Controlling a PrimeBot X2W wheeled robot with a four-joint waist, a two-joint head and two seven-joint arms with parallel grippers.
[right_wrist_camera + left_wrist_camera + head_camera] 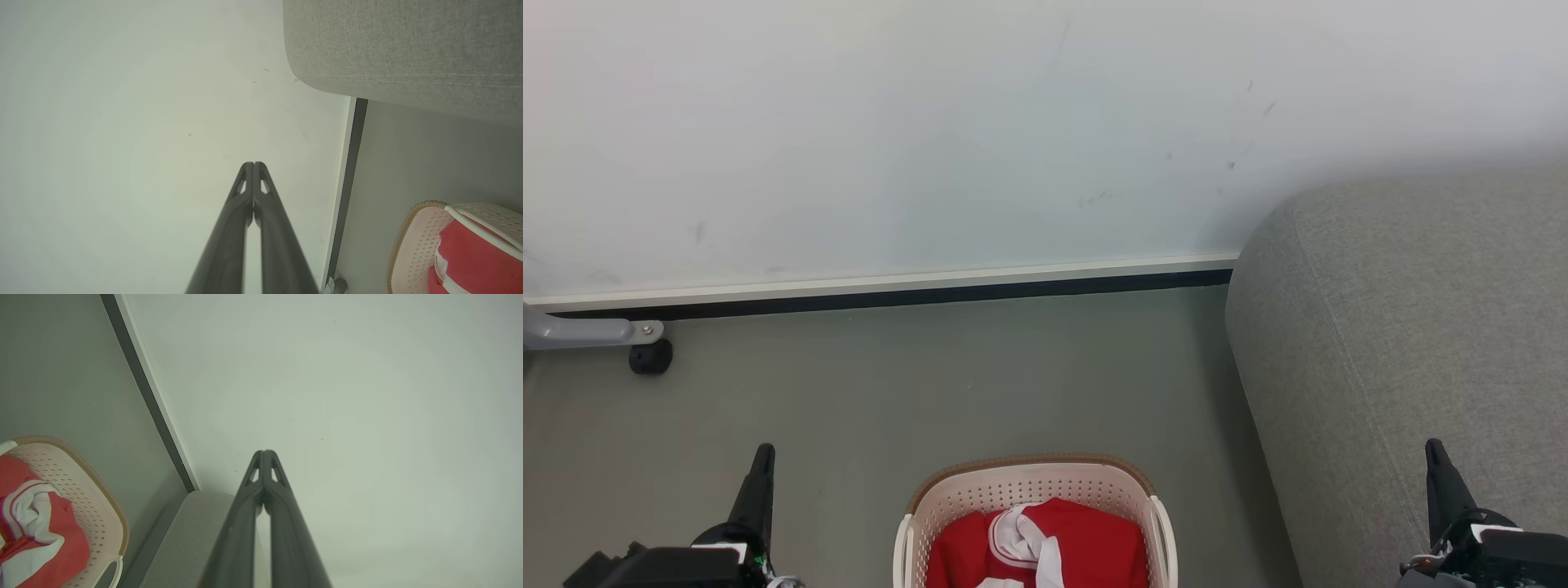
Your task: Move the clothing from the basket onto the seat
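The soft red clothing (1086,547) with white trim lies bunched up inside the oval cream plastic basket (1029,483), which has little holes in its sides and a brown woven-look rim. A white band with thin red lines is twisted across the top of the red pile. The basket sits on the smooth grey-green floor (931,392), low in the middle of the head view, between the two arms. The big light grey fabric sofa (1405,343) with round edges stands to the right of the basket. It is near the basket but not touching it.

The left gripper (764,454) has two long dark fingers. It points up at the lower left of the head view, over the floor. It is to the left of the basket and apart from it. In the left wrist view its fingers are pressed together at the tips, with nothing between them. It touches nothing.

The right gripper (1435,447) points up at the lower right of the head view, in front of the sofa. In the right wrist view its fingers are pressed together too, and they hold nothing.

Behind it all is a plain white wall (931,122) with a dark strip (890,296) along the bottom. A grey metal leg (580,331) with a small black wheel (650,357) pokes in at the left.
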